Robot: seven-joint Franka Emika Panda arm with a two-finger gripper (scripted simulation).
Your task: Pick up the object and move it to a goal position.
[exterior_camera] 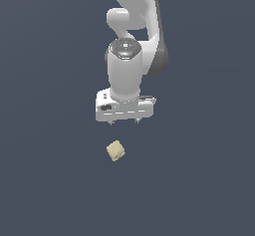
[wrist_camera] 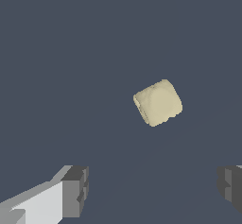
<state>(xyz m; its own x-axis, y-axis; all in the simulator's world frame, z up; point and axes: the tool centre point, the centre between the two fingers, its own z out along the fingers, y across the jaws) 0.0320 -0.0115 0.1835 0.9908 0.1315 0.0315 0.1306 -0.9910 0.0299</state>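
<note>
Your exterior view faces the white robot arm [exterior_camera: 130,56] from in front, at middle distance. Your wrist view looks down past the dark-tipped fingers [wrist_camera: 75,190], close. Both share the small pale tan lumpy block [exterior_camera: 115,151] [wrist_camera: 158,102].

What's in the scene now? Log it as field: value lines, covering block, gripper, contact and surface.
block: small pale tan lumpy cube, lying on the floor, corners turned askew
gripper: white, pointing down, open, fingers spread wide
contact: none; block lies apart from the gripper, not between the fingers
offset: in the exterior view the block sits below the gripper and slightly toward that view's left
held: nothing
surface: plain dark grey-blue floor
goal marker: none visible
</note>
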